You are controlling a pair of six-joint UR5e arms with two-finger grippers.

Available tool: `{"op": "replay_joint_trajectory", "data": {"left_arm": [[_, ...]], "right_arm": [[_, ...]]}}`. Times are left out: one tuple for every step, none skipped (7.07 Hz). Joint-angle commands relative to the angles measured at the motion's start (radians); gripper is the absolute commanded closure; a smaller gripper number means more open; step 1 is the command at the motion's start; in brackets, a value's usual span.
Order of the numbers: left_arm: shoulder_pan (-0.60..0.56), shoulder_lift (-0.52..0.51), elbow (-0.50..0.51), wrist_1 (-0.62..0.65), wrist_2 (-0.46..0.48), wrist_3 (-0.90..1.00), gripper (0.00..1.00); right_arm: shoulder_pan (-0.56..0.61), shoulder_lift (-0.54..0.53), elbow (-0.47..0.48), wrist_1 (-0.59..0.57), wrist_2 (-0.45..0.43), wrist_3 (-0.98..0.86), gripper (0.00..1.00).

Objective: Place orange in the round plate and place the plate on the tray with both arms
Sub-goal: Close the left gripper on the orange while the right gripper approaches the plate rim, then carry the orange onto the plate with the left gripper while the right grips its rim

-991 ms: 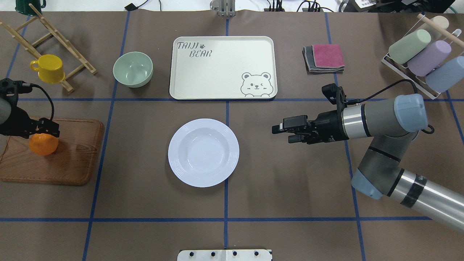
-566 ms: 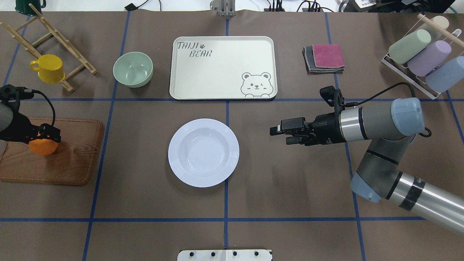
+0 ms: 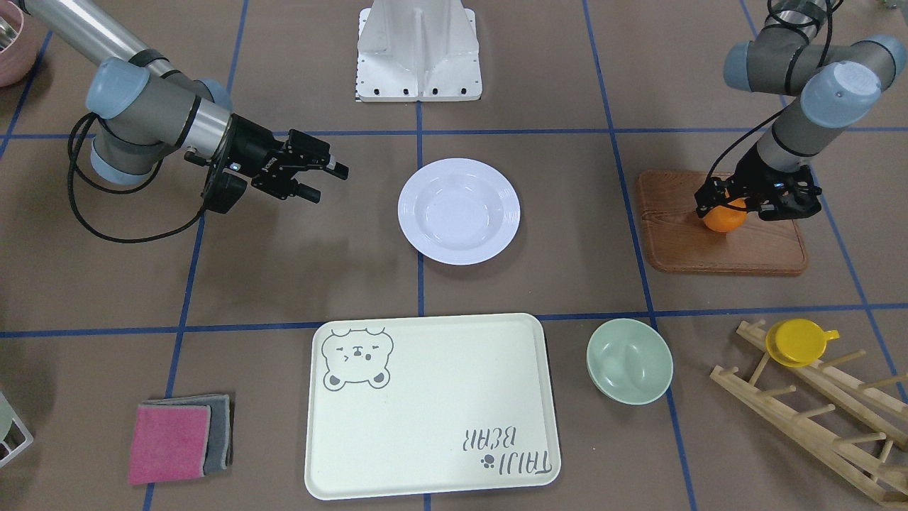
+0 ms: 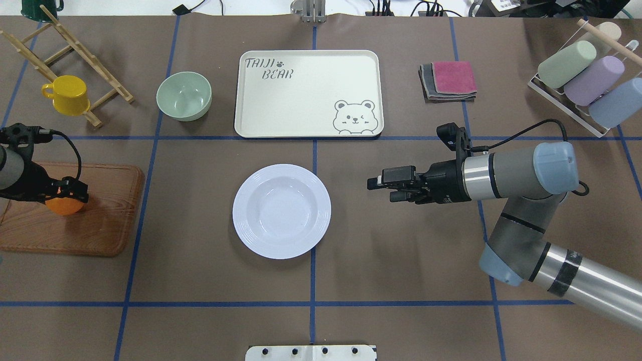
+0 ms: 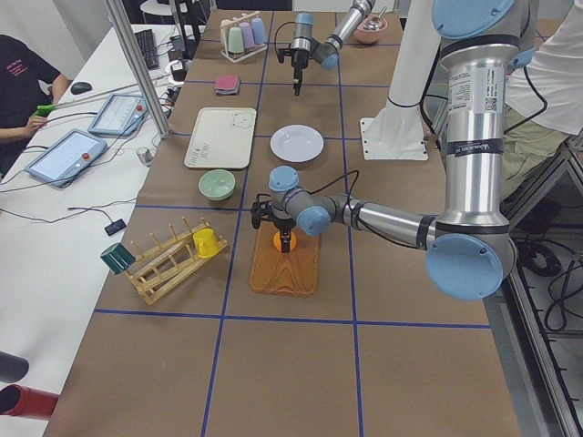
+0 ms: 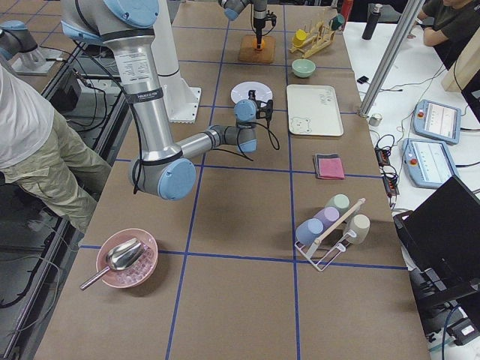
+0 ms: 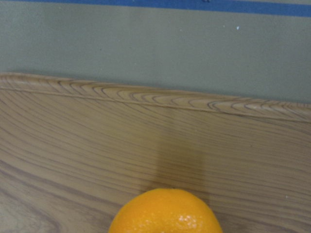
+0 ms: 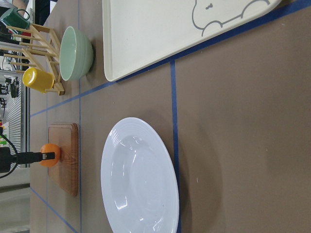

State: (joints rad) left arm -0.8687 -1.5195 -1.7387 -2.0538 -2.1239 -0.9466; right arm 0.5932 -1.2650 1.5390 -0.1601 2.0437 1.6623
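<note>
The orange (image 4: 61, 206) sits on a brown wooden board (image 4: 100, 215) at the table's left side. My left gripper (image 4: 67, 193) is down over it, open, with its fingers at the fruit's sides; the left wrist view shows the orange (image 7: 165, 213) and the board. The white round plate (image 4: 281, 211) rests empty at mid-table, also seen as the plate (image 3: 458, 211) in the front-facing view. My right gripper (image 4: 381, 189) hovers open to the right of the plate, pointing at it, holding nothing. The cream bear tray (image 4: 306, 93) lies empty behind the plate.
A pale green bowl (image 4: 183, 95) stands left of the tray. A yellow cup (image 4: 67, 94) hangs on a wooden rack (image 4: 80, 50) at far left. Folded cloths (image 4: 449, 80) and a wire rack of pastel cups (image 4: 582, 75) are at right.
My left gripper has come down lower around the orange, which stays in place. My right gripper has slid a little leftward toward the plate.
</note>
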Motion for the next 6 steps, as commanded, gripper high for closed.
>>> {"op": "replay_joint_trajectory", "data": {"left_arm": [[0.0, -0.017, -0.043, 0.021, -0.008, -0.023, 0.28], [0.002, -0.063, -0.092, 0.096, -0.011, -0.062, 0.27], [0.008, -0.174, -0.144, 0.239, -0.007, -0.128, 0.27], [0.064, -0.308, -0.151, 0.336, 0.007, -0.238, 0.27], [0.142, -0.412, -0.15, 0.403, 0.06, -0.344, 0.27], [0.192, -0.489, -0.151, 0.482, 0.105, -0.371, 0.27]], "right_arm": [[-0.09, 0.027, -0.005, 0.001, -0.106, -0.003, 0.02], [-0.128, 0.039, -0.007, 0.001, -0.147, -0.007, 0.02], [-0.168, 0.048, -0.023, 0.004, -0.189, -0.016, 0.02], [-0.214, 0.067, -0.042, 0.017, -0.254, -0.016, 0.02], [-0.225, 0.07, -0.066, 0.023, -0.267, -0.018, 0.04], [-0.224, 0.069, -0.069, 0.024, -0.269, -0.018, 0.06]]}}
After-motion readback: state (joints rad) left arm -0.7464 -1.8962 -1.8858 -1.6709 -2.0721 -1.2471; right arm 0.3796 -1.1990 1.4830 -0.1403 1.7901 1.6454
